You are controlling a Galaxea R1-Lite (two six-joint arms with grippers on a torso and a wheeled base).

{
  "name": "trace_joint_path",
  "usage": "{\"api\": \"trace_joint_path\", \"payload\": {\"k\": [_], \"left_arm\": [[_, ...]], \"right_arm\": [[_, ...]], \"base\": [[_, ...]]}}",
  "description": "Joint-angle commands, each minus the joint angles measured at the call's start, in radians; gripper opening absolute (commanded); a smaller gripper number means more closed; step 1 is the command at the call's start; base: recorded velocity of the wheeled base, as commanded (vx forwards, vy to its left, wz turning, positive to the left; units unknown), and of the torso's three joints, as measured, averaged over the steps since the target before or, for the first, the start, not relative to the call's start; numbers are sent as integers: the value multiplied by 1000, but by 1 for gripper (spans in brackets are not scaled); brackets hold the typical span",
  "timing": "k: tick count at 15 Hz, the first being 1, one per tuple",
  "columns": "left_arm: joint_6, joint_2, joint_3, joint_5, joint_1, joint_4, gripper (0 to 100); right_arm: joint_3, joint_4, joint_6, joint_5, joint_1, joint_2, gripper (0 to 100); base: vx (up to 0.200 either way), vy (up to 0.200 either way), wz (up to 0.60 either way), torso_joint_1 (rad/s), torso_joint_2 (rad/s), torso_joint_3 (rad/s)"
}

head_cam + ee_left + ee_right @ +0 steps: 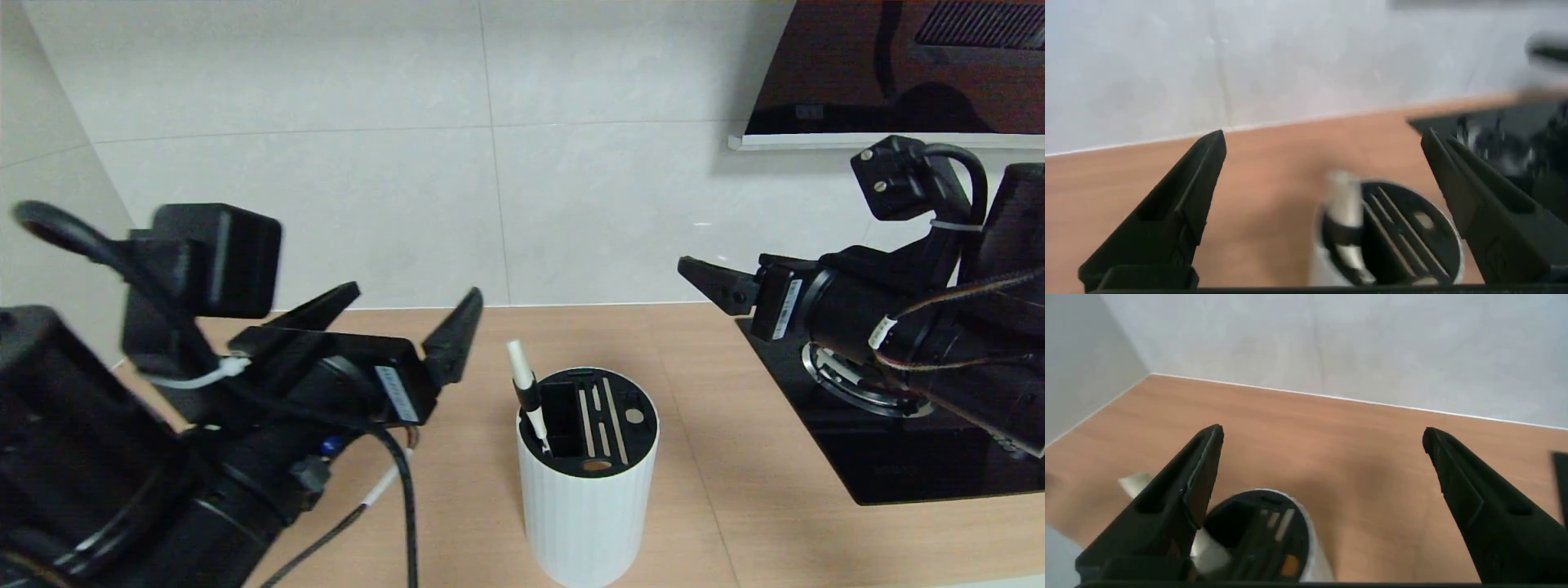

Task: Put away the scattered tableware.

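- The left gripper (412, 298) is hovering just left of the holder, jaws spread wide and empty.
- A white-handled utensil (522, 380) is standing tilted in the white ribbed utensil holder (584, 498) on the wooden countertop (718, 457).
- The right gripper (1321, 441) is hanging near the black cooktop (898, 465), jaws apart, gripping nothing.

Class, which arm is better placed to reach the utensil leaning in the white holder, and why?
Probably the left. The left pincer, open, sits beside the utensil in the white holder, on the utensil's side; the right pincer, also open, is farther off by the cooktop.
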Motion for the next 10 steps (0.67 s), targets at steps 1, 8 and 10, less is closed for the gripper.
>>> {"api": "trace_joint_path", "payload": {"k": [1, 8, 10], "left_arm": [[0, -174, 86, -7, 86, 5, 100], [63, -576, 287, -35, 342, 168, 100], [147, -824, 316, -127, 468, 389, 100]], "right_arm": [[112, -13, 1, 2, -43, -42, 100], [494, -222, 1, -19, -169, -425, 100], [547, -182, -27, -70, -209, -639, 100]], "base": [[0, 0, 0, 0, 0, 0], [0, 0, 0, 0, 0, 0], [0, 0, 0, 0, 0, 0]]}}
